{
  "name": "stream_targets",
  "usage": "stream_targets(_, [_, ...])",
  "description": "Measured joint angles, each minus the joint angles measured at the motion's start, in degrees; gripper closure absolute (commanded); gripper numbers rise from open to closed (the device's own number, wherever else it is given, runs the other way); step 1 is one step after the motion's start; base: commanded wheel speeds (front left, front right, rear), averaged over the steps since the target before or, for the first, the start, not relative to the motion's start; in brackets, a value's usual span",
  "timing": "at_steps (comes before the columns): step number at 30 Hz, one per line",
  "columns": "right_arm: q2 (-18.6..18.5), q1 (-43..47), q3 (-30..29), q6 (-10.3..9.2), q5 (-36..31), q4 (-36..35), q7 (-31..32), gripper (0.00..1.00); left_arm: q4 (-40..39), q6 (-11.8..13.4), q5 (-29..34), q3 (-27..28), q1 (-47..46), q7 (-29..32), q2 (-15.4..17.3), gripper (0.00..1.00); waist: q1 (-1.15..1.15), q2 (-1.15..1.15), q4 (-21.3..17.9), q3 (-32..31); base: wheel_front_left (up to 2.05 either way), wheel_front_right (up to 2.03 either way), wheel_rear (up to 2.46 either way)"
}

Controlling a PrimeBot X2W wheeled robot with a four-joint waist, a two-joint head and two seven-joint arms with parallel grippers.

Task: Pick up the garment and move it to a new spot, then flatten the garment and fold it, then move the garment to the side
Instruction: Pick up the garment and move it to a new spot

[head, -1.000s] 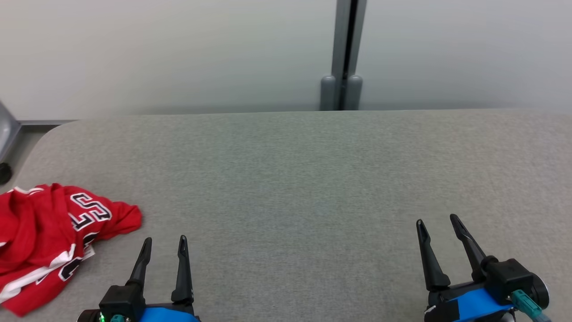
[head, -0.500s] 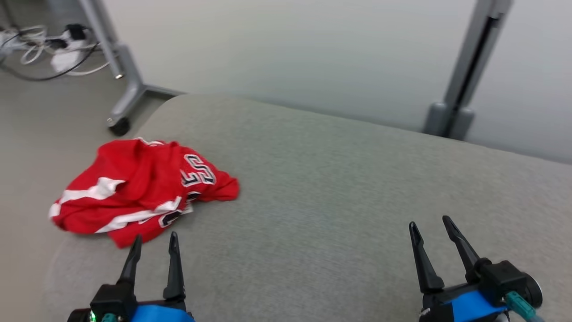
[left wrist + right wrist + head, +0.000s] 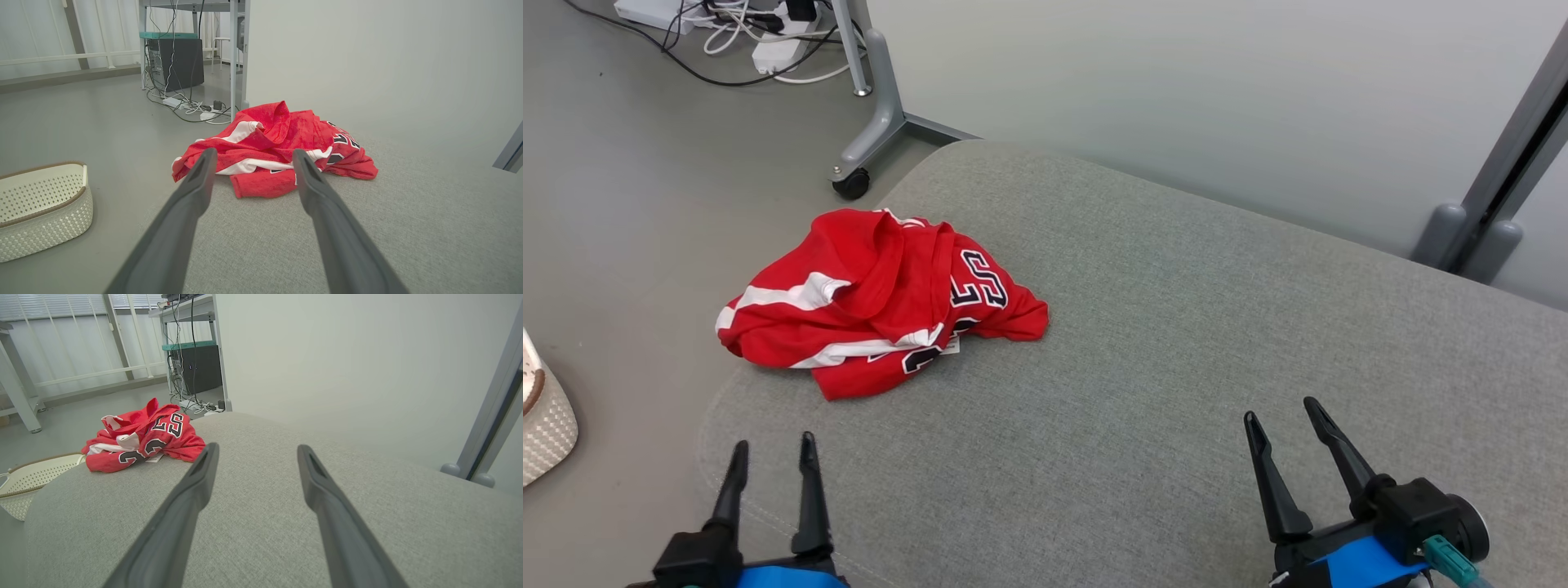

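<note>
**Crumpled red jersey at the table's left edge, both grippers open and empty**

In the head view, a grey fabric-covered table (image 3: 1176,367) with rounded corners fills most of the frame, running from the centre down to the lower right. A red jersey (image 3: 882,302) lies in a crumpled heap at the centre left of the frame, right at the table's left edge. It has white stripes and dark numerals outlined in white, and a small white tag shows at its lower side.

The left gripper (image 3: 773,442) sits at the lower left of the frame. Its two dark fingers are spread apart and point up the frame, with nothing between them. It is below the jersey and clear of it. The right gripper (image 3: 1280,409) sits at the lower right, its fingers also spread and empty, well apart from the jersey. Blue bands show on both wrists at the bottom edge.

At the far left edge of the frame, part of a white perforated basket (image 3: 543,425) stands on the grey floor (image 3: 645,204). In the upper left, a tangle of cables and a power strip (image 3: 760,33) lie beside a grey frame leg on a black caster (image 3: 854,184). A pale wall (image 3: 1176,82) runs behind the table, and a grey post (image 3: 1494,188) stands at the upper right.

In the left wrist view, the jersey lies straight ahead, beyond the spread fingertips. In the right wrist view, it lies at the left of the frame, off to the side of the open fingers.
</note>
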Motion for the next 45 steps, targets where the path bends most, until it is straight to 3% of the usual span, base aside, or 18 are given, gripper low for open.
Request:
stream_targets(6, [0.0,-0.2,-0.3,0.0,0.0,-0.7,0.0,0.0,-2.2,0.7,-0.3,4.5,-0.1,0.0,0.0,0.0,0.0,0.0,-1.5,1.5,0.0,0.0,0.0])
stream_targets(10, [0.0,-1.2,-1.0,0.0,-0.8,-1.8,0.0,0.0,-5.7,0.8,0.1,7.7,-1.9,0.0,1.7,0.0,0.0,0.0,-3.0,3.6,0.0,0.0,0.0])
stream_targets(16, [0.0,-3.4,-1.8,0.0,-3.6,-3.5,0.0,0.0,-7.5,-0.1,0.0,12.6,-12.1,0.9,10.0,0.0,0.01,0.0,-5.6,7.6,0.0,0.0,0.0])
stream_targets(22, [0.0,-6.2,-1.3,0.0,-6.8,-5.0,0.0,0.0,2.8,-2.0,-0.7,13.5,-27.7,8.9,19.8,0.0,0.02,0.0,-8.3,13.2,0.0,0.0,0.0])
stream_targets(26, [0.0,-7.6,-0.6,0.0,-8.1,-5.5,0.0,0.0,13.0,-3.5,-1.6,10.9,-34.8,13.2,23.0,0.0,0.02,0.0,-10.2,16.8,0.0,0.0,0.0])
stream_targets(35, [0.0,-8.5,-1.6,0.0,-9.7,-6.5,0.0,0.0,28.5,-4.7,-3.8,2.4,-37.7,18.6,23.8,0.0,0.02,0.0,-12.4,21.7,0.0,0.0,0.0])
stream_targets(44, [0.0,-9.1,-2.2,0.0,-9.8,-6.7,0.0,0.0,32.2,-4.8,-15.9,-8.0,-37.3,26.1,24.9,0.0,0.01,0.0,-12.9,22.5,0.0,0.0,0.0])
stream_targets(45, [0.0,-9.2,-2.1,0.0,-9.8,-6.7,0.0,0.0,32.2,-4.8,-16.8,-9.0,-37.3,26.9,25.5,0.04,0.0,0.0,-12.9,22.5,0.0,0.0,0.0])
